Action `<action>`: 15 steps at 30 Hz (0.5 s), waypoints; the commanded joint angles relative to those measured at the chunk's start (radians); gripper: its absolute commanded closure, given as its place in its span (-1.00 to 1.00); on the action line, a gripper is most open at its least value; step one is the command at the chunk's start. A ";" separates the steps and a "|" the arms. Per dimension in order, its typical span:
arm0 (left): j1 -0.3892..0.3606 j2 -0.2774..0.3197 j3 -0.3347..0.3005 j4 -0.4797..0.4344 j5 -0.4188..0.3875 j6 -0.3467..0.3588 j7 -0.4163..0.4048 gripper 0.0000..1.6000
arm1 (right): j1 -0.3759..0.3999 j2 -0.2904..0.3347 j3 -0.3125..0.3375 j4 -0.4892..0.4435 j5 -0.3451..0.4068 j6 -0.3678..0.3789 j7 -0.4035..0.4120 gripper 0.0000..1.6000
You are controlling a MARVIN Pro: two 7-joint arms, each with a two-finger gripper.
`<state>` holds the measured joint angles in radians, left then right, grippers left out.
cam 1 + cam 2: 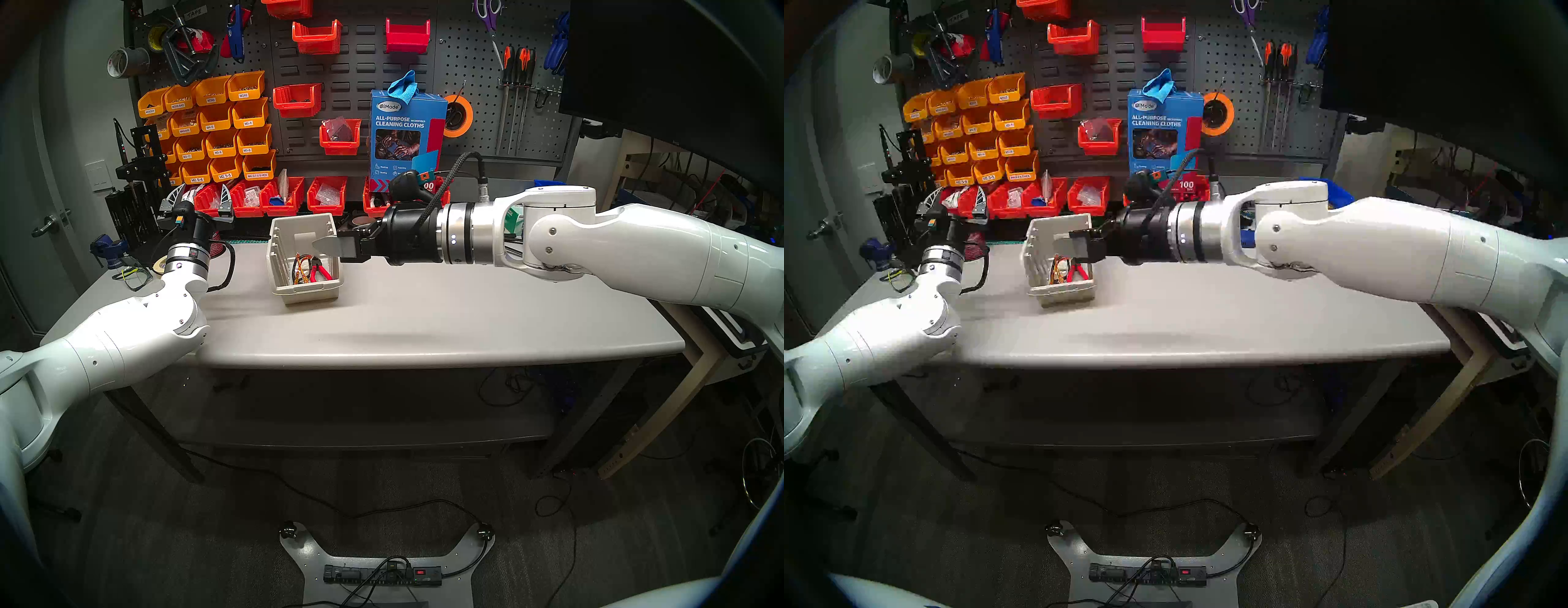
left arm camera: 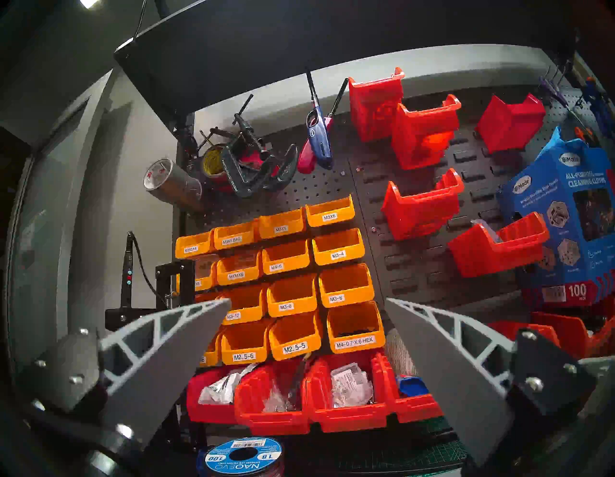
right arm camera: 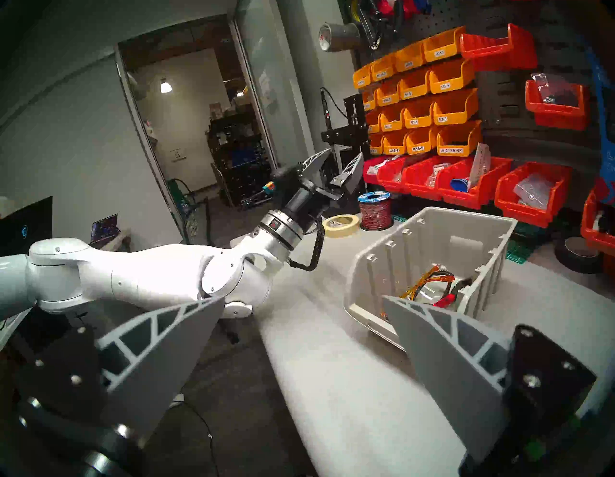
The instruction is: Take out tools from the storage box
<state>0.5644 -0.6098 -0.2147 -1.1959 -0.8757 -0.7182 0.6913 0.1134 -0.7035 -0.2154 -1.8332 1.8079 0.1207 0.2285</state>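
Sitting beige-grey and ribbed, the storage box [image 1: 305,288] holds red-handled pliers [image 1: 318,271]; both jaws gape empty.

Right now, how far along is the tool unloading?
Done: nothing looks taken out yet. The red-handled pliers and the safety glasses both lie inside the beige storage box. In hand: nothing. The right hand is open and empty, level above the box; the left hand is open, off toward the parts bins. Left: reach in, lift out each tool, set it on the table.
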 commanded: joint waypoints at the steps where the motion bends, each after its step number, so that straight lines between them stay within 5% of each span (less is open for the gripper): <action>1: -0.012 0.001 -0.008 0.003 -0.001 -0.002 -0.001 -1.00 | -0.030 -0.099 0.005 0.085 0.039 -0.026 -0.090 -1.00; 15: -0.012 0.001 -0.009 0.003 -0.001 -0.002 -0.002 -1.00 | -0.079 -0.248 0.014 0.290 0.039 -0.014 -0.150 -1.00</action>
<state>0.5651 -0.6093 -0.2149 -1.1955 -0.8752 -0.7185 0.6887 0.0484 -0.8684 -0.2288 -1.6115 1.8590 0.0998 0.0963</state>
